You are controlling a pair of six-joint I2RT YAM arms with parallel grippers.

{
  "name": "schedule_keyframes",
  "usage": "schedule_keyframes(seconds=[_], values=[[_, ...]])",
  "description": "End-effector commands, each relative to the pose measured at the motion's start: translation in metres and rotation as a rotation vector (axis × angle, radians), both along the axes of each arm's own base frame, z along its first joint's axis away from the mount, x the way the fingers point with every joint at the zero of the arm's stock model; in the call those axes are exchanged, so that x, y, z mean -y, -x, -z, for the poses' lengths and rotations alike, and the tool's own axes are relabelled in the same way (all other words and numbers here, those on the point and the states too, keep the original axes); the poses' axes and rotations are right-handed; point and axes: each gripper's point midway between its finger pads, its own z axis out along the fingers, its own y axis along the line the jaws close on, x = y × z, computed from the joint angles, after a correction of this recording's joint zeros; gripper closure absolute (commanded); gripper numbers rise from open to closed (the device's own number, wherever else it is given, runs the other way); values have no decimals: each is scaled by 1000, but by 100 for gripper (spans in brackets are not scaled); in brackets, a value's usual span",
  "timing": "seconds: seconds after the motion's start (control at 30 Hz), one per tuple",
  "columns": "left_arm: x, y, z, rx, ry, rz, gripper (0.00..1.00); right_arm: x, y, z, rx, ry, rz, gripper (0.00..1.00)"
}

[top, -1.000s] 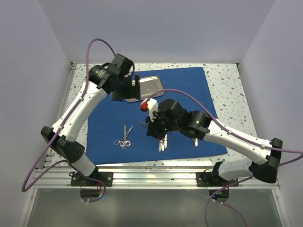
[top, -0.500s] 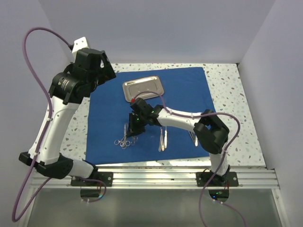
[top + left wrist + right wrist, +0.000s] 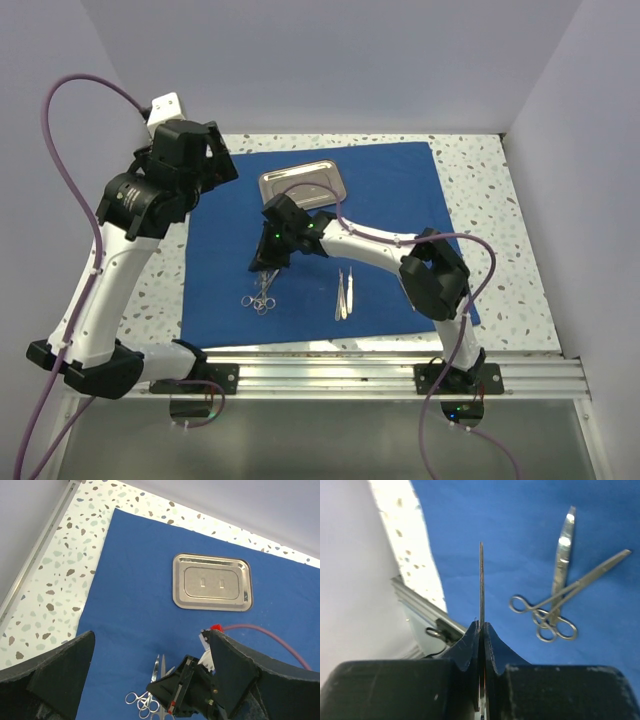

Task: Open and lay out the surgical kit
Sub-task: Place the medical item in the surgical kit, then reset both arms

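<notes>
The royal-blue cloth [image 3: 400,200] lies spread flat on the table. The steel tray [image 3: 303,185] [image 3: 212,582] rests on its far part with nothing in it. Ring-handled scissors and forceps [image 3: 262,295] [image 3: 555,615] lie crossed on the cloth's near left. Tweezers [image 3: 344,293] lie further right. My right gripper [image 3: 268,258] [image 3: 481,625] hovers just above the crossed pair, shut on a thin silver instrument [image 3: 481,580] seen edge-on. My left gripper [image 3: 215,158] [image 3: 150,632] is held high over the cloth's left side, open with nothing between its fingers.
White speckled tabletop [image 3: 480,170] borders the cloth on all sides. A metal rail [image 3: 330,375] runs along the near edge. The right arm [image 3: 380,245] stretches across the middle of the cloth. Grey walls close in at the back and both sides.
My left gripper lifted away from the tray, swung left and opened fully. My right arm reached left across the cloth with the thin instrument, to just above the scissors.
</notes>
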Motion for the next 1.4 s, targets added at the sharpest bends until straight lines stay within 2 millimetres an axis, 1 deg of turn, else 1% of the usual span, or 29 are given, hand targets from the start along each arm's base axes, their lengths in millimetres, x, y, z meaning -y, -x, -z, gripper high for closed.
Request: schedule_keyframes(seconds=[0.0,0.03,0.1,0.13,0.23,0.3,0.47,0.5,0.53,0.63,0.67,0.7,0.73,0.77,0.8,0.87,0.9,0.93,0.97,1.0,1.03,1.07,1.1,1.13,1.23,1.3,1.37], values=[[3,-9,-17,74,6,15,0,4,13,11,-53,41,-22,100],[4,-10,-17,75,4,20,0,9,17,17,-64,62,-33,95],[6,-14,-16,75,4,25,0,10,23,19,-74,64,-60,75],[7,-15,-17,79,5,27,0,14,25,20,-73,78,-70,51],[12,-20,-16,79,10,37,0,19,26,13,-48,89,-89,32],[15,-24,-14,77,16,46,0,20,25,7,-27,88,-100,25],[22,-32,-16,84,25,64,0,26,20,-20,30,103,-108,23],[23,-33,-18,86,23,67,0,29,17,-25,47,108,-115,23],[24,-34,-18,84,20,69,0,34,16,-35,62,117,-113,23],[24,-37,-18,80,9,72,0,55,3,-56,131,148,-121,23],[25,-37,-17,77,5,75,0,70,-9,-75,185,150,-94,24],[25,-38,-15,71,-3,78,0,82,-15,-84,245,172,-116,24],[25,-38,-14,72,-3,82,0,106,-25,-114,335,177,-77,24],[27,-38,-14,75,-1,90,0,117,-28,-128,398,180,-76,24],[29,-40,-12,76,-6,102,0,131,-30,-144,497,196,-113,23],[34,-39,-11,83,2,138,0,158,-31,-177,645,237,-119,22],[35,-40,-3,70,-11,153,0,191,-30,-214,788,278,-77,15],[36,-41,-3,86,-8,158,0,208,-27,-212,820,325,-64,7],[34,-38,-5,101,-7,158,0,226,-25,-225,874,348,-21,2],[32,-37,9,79,-23,154,0,261,-23,-252,981,401,61,2],[31,-38,10,91,-31,153,0,276,-20,-255,1023,421,85,2],[30,-38,12,92,-38,150,0,289,-16,-263,1062,438,106,2],[29,-38,19,80,-52,151,0,302,-12,-270,1102,462,111,2],[29,-39,22,73,-58,150,0,322,0,-283,1141,450,156,2],[31,-43,31,42,-70,151,0,349,13,-288,1117,499,199,2],[33,-47,38,28,-78,154,0,357,20,-287,1081,498,215,2],[35,-52,44,15,-83,155,0,360,26,-290,1073,466,231,2]])
